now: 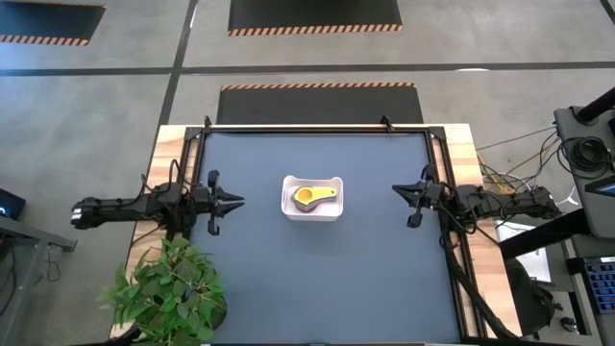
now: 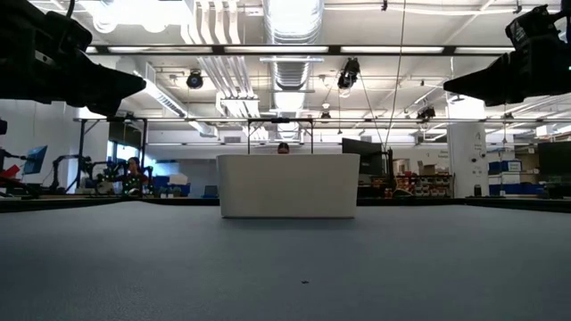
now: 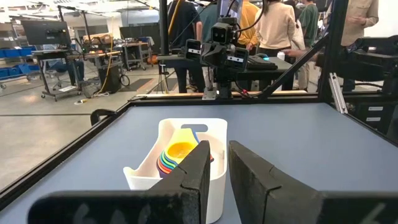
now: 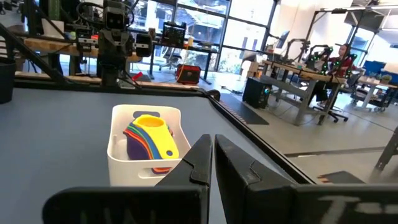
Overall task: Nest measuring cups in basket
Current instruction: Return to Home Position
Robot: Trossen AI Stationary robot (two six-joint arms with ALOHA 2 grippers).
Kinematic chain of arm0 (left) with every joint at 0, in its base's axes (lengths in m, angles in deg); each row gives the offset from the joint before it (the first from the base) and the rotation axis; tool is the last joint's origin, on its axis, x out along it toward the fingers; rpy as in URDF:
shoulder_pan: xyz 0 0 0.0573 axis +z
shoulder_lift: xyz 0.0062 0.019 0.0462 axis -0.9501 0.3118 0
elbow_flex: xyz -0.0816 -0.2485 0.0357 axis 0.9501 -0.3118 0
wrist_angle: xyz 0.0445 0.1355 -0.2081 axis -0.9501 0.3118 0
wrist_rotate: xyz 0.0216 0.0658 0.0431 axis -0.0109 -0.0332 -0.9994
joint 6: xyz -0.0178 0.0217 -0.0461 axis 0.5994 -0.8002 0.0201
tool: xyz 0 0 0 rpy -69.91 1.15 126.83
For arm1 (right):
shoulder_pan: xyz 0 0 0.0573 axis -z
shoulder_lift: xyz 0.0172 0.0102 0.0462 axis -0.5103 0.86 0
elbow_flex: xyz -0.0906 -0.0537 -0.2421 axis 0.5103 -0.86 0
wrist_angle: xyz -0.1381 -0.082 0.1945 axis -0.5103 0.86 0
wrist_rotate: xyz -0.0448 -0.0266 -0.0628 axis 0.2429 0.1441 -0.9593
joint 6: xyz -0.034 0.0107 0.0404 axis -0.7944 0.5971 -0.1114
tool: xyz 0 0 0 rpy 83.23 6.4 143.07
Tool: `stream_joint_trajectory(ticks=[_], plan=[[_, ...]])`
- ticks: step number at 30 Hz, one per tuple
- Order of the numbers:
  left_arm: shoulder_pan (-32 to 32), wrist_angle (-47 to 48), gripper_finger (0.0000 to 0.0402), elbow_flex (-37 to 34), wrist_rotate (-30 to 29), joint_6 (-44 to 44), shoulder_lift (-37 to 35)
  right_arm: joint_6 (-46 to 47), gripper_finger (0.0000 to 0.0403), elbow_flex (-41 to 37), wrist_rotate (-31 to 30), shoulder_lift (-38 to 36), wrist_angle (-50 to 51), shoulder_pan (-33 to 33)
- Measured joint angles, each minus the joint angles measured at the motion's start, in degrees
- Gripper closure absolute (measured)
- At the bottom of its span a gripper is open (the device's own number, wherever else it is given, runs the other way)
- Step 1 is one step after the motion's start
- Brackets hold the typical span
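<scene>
White basket (image 1: pixel 312 197) holds rainbow-coloured measuring cups (image 4: pixel 152 143), yellow topmost, on a grey-blue table (image 1: pixel 317 279).

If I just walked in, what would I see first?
The white basket in the middle of the dark table, with a rainbow stack of measuring cups nested inside, the yellow one on top. The left gripper and right gripper hang on either side of it, pointing at it, both empty. A leafy green plant sits at the table's near left corner.

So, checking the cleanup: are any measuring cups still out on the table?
No, the measuring cups all sit stacked inside the basket in the high view.
</scene>
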Motion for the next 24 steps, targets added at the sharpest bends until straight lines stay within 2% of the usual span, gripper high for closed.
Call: stream_joint_trajectory(ticks=[24], plan=[[0.0, 0.0, 0.0361, 0.0, 0.0, 0.0, 0.0, 0.0, 0.0394, -0.1, 0.0, 0.0, -0.5, 0.0]])
